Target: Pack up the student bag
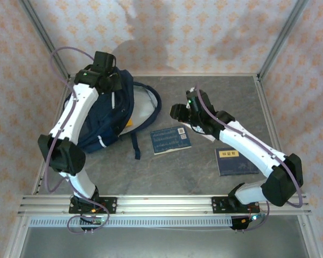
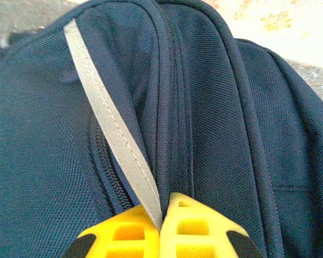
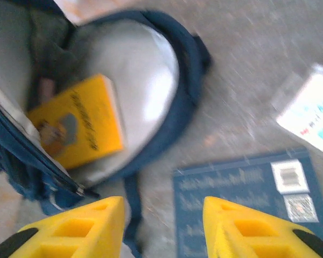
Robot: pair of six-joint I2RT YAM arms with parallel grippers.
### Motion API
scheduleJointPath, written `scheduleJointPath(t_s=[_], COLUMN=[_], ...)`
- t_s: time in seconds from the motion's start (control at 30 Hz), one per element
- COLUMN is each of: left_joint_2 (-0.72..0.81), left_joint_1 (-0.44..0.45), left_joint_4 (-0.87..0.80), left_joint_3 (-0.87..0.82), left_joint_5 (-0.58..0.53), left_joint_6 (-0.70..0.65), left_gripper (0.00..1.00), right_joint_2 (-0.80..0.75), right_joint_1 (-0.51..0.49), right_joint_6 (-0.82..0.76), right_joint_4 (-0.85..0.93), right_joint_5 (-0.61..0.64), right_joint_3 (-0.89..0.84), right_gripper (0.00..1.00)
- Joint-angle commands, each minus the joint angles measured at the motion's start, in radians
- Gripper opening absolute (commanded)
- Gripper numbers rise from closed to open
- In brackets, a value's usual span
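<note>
The student bag (image 1: 114,117), large and of navy-blue fabric, is pinched by the left claw (image 2: 161,217); the released right claw (image 3: 162,209) should next grasp the small white packet

Grey mottled stone-look bench (image 1: 231,88) below and around right claw (image 1: 175,113); pale wallpaper walls with orange floral motifs (image 1: 204,32) beyond it; silver aluminium frame posts (image 1: 280,37) at far corners.

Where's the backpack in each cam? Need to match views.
Top external: backpack at left on the table, beside the left arm, flap open toward centre.
Left wrist: backpack fabric close up; left gripper pinches its grey stripe.
Right wrist: backpack upper left, open, grey lining showing.
Shared landmark: yellow book in the opening, in top and right wrist views.
</note>
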State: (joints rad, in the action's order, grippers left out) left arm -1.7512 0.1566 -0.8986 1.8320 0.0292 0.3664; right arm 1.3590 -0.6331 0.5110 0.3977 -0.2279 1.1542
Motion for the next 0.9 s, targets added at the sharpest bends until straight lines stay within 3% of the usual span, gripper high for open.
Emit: scheduleJointPath(t_s=[0.0,0.03,0.17,0.23,0.43,0.5,0.67,0.87], left_joint_2=[-0.029,-0.031,0.009,0.035,0.036,0.018,-0.128,-0.326], left_joint_1=[0.008,0.016,0.076,0.137,0.261,0.299,0.374,0.388], left_joint_4=[0.043,0.043,0.072,0.068,0.005,0.022,0.075,0.153], left_joint_3=[0.007,-0.014,-0.106,-0.122,-0.100,-0.107,-0.086,-0.041], left_joint_5=[0.017,0.023,0.066,0.011,-0.124,-0.114,0.056,0.280], left_joint_6=[0.014,0.023,0.026,-0.016,-0.054,-0.075,-0.087,-0.080], left_gripper=[0.00,0.03,0.44,0.53,0.63,0.64,0.64,0.63], right_joint_2=[-0.074,-0.088,-0.162,-0.198,-0.247,-0.262,-0.295,-0.325], right_joint_1=[0.006,0.006,0.006,0.006,0.009,0.010,0.014,0.022], right_joint_6=[0.016,0.020,0.032,0.039,0.067,0.083,0.120,0.113], right_joint_4=[0.091,0.099,0.133,0.162,0.270,0.286,0.328,0.362], right_joint_5=[0.005,0.003,0.036,0.074,0.148,0.156,0.161,0.098], right_joint_3=[-0.086,-0.112,-0.208,-0.241,-0.257,-0.254,-0.249,-0.267], right_gripper=[0.42,0.42,0.42,0.43,0.42,0.40,0.37,0.36])
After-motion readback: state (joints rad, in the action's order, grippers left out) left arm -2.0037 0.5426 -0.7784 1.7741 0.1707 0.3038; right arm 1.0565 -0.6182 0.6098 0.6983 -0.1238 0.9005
